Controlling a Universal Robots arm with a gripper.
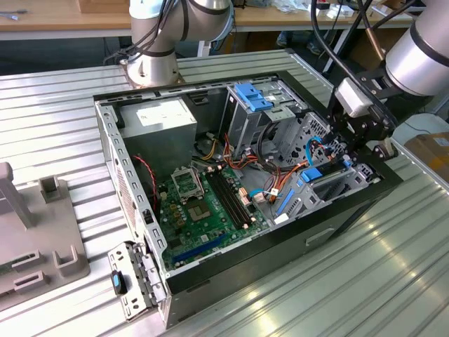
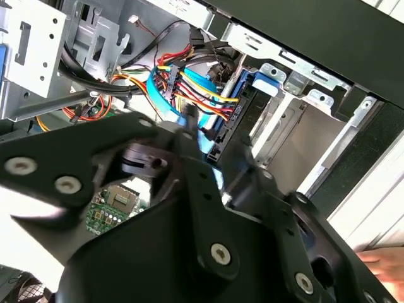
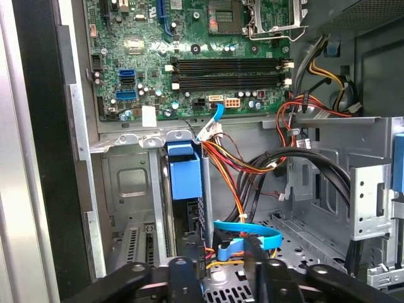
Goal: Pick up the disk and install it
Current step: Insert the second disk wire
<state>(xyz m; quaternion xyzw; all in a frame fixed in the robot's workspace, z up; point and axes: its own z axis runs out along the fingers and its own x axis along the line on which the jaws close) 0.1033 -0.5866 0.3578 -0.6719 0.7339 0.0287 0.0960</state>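
An open computer case (image 1: 105,133) is lying on its side on a ribbed metal table (image 1: 393,260), filling the middle of the exterior view. The arm's gripper (image 1: 358,130) is reaching in over the case's edge at the exterior view's right, its black body hanging just above the drive bay in that corner.

The disk (image 1: 330,184) is sitting in that bay, at the right of centre in the exterior view: a dark slab with bright blue rails, tilted in its slot, with blue and multicoloured cables running to it. In the first wrist view the disk (image 3: 187,180) is showing at lower centre as a blue rail and a dark edge standing in the grey bay, with a flat blue cable (image 3: 249,232) curling just beside it. In the second wrist view the disk (image 2: 237,123) is lying in the upper middle, its blue rail and dark face against the metal bay wall, yellow, red and blue wires plugging in at its near end.

The gripper's black linkage is blocking the lower part of both wrist views, and its fingertips are hidden, so it cannot be told whether the partly open claw is touching the disk.

The green motherboard (image 1: 203,210) is lying at the case's centre, and a grey power supply (image 1: 158,119) is sitting toward the upper left.
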